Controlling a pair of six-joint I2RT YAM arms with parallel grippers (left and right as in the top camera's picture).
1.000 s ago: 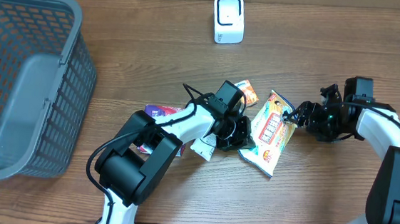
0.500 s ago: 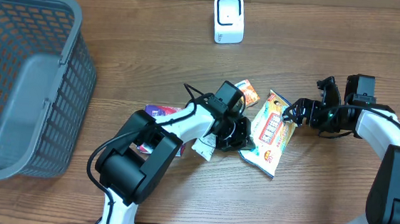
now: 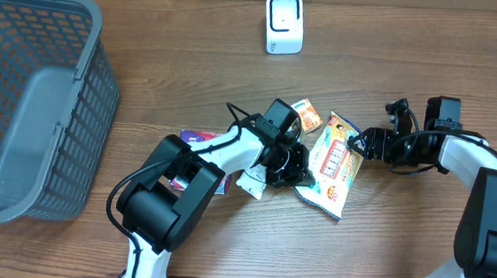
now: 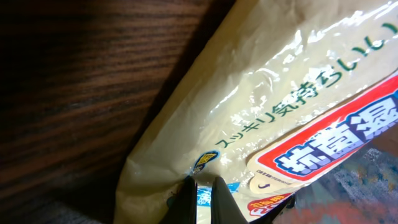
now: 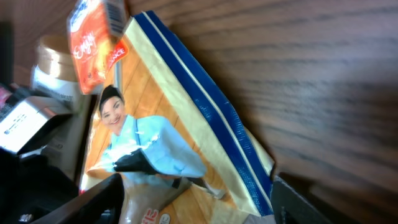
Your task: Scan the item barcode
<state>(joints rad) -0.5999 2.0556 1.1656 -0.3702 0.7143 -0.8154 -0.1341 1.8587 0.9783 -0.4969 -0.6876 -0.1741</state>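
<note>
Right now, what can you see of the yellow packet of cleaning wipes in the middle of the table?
The packet of cleaning wipes is a glossy, crinkled plastic pouch, pale yellow, with a red-framed label, Japanese print, a pictured person in blue and a dark blue stripe along one edge. It lies on the wooden table between the arms. The left gripper pinches one edge with shut fingers; the right gripper straddles the opposite corner, fingers open.

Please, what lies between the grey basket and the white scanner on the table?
Nothing; in the overhead view the table between the basket and the scanner is bare wood.
</note>
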